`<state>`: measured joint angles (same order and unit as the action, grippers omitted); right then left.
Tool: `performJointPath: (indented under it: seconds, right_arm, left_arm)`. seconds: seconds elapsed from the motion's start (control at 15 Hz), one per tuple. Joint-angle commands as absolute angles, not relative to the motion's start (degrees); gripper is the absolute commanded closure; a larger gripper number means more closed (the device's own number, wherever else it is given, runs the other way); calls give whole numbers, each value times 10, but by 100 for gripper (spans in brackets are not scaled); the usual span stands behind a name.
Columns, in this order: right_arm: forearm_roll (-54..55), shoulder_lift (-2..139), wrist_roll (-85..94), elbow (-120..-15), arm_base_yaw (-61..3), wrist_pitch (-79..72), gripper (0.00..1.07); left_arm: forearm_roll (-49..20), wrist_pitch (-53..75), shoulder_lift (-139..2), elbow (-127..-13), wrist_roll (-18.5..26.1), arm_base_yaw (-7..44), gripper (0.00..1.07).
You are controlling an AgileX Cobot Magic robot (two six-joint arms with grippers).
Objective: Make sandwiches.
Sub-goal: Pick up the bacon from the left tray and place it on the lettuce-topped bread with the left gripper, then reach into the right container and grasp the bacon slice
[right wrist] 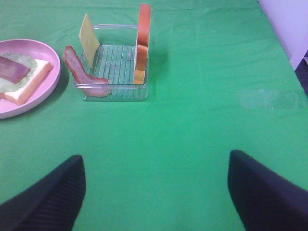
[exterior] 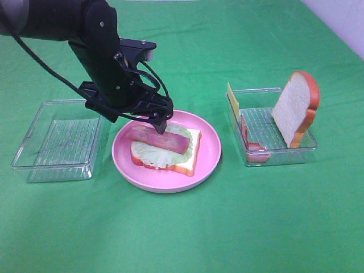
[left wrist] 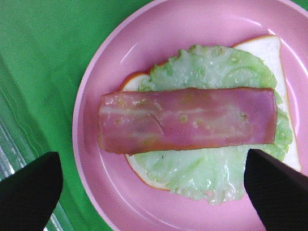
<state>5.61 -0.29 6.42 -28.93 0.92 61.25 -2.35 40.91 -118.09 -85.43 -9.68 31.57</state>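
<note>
the green desk (exterior: 182, 239) fills the foreground. the right gripper (right wrist: 156, 190) hangs above a stretch of it, outside the high view, its fingers (right wrist: 48, 202) wide apart and holding nothing.

next comes the pink plate (exterior: 209, 149) with the sandwich (exterior: 165, 151) half built on it: a bottom bread slice (exterior: 193, 149), a lettuce leaf (exterior: 156, 156), and a bacon strip (exterior: 158, 138) laid lengthwise on top. the left gripper (left wrist: 153, 159) sits low over that strip, fingers apart, but less wide than the strip is long, and the strip lies free below them. whether a tip touches the food i cannot tell.

level with the plate, the left tray (exterior: 57, 170) shows nothing inside. the right tray (exterior: 281, 153) holds a cheese slice (exterior: 232, 101) upright at its plate-side wall, a spare bacon piece (exterior: 247, 136) slumped along that wall, and a top bread slice (exterior: 293, 108) standing on its crust at the far side.

risks, as i judge them:
- one end of the bacon strip seems to overhang the bread, so a fingertip brushing it on the way up could drag or skew it.
- the cheese is thin and close to the wall, so a pinch may slip off or shove the light tray.
- the standing bread could topple if nudged.
- if the right gripper reaches in before the left is clear, the arms could clash over the plate.
</note>
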Motion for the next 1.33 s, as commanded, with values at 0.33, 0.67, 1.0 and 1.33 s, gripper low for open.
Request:
performJointPath:
  seconds: [0.33,0.67,1.0,1.33]
  right_arm:
    - [56,-11,70,-290,13,608,31]
    - [56,-11,70,-290,13,608,31]
    - [54,-11,70,-290,13,608,31]
    - [56,30,70,-305,13,572,31]
  left_arm:
    - [45,546,-1089,-860,-100,316,5]
    - [70,689,-934,-838,-100,316,8]
    - [61,701,-686,-668,-104,316,10]
    - [61,699,-456,-506,-104,316,10]
